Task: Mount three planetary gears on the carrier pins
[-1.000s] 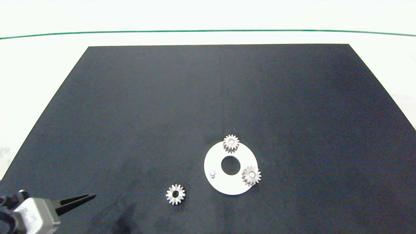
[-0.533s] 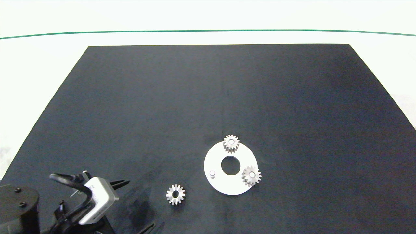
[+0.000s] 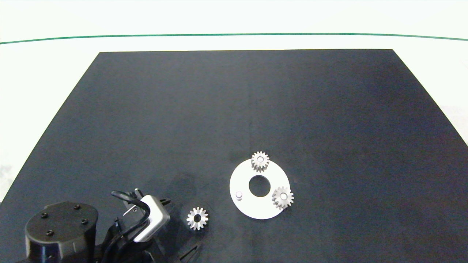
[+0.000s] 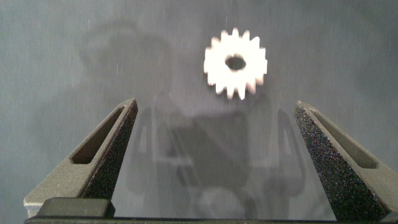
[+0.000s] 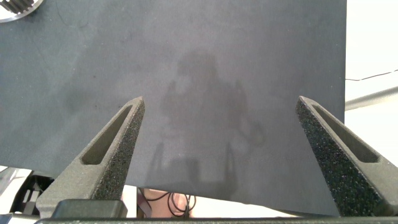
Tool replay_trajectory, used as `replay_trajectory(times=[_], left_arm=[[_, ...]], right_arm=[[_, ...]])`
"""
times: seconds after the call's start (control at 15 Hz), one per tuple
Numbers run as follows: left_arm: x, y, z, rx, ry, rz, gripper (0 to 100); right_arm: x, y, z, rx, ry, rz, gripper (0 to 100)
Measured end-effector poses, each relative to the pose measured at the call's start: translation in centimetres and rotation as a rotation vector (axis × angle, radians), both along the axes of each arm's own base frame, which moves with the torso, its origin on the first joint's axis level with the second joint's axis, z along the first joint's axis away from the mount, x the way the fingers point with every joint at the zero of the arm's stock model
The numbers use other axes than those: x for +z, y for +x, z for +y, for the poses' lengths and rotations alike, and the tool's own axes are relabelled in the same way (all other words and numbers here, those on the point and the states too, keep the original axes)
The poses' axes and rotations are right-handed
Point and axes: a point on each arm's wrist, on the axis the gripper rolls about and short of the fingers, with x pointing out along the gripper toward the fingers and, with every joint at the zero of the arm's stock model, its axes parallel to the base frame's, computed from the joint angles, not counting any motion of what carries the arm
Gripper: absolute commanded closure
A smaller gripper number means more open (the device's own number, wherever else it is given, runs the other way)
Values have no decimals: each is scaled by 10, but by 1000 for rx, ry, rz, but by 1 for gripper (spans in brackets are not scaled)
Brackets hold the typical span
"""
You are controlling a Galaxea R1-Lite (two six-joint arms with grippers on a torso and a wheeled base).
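Now left gripper (image 4: 216,134), jaws apart, has moved nearer loose gear (image 3: 197,218).

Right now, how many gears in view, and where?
3. One gear sits on the far pin of the white disc, one on its right-hand pin, and one lies loose on the mat beside the open left gripper. None seems hidden.

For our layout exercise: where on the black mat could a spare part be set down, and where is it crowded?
Free: everything beyond the white disc and the mat's right side. Crowded: between the left end effector, loose gear and disc.
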Motion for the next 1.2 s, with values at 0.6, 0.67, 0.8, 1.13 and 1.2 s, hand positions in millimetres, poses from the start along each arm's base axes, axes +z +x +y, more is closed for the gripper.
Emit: replay_trajectory(times=[0.6, 0.67, 0.8, 1.13, 1.2], left_arm=[[-13, 5, -20, 6, 6, 14, 1], [-13, 6, -21, 5, 4, 16, 3], [-13, 6, -21, 5, 1, 15, 7], [-12, 7, -23, 2, -2, 11, 18], [-11, 8, -23, 2, -5, 7, 19]], right_arm=[[-2, -1, -1, -1, 2, -5, 0], [-2, -2, -1, -1, 2, -5, 0], [-2, -2, -1, -2, 2, -6, 0], [-2, -3, -1, -3, 5, -11, 0], [-2, -3, -1, -3, 5, -11, 0]])
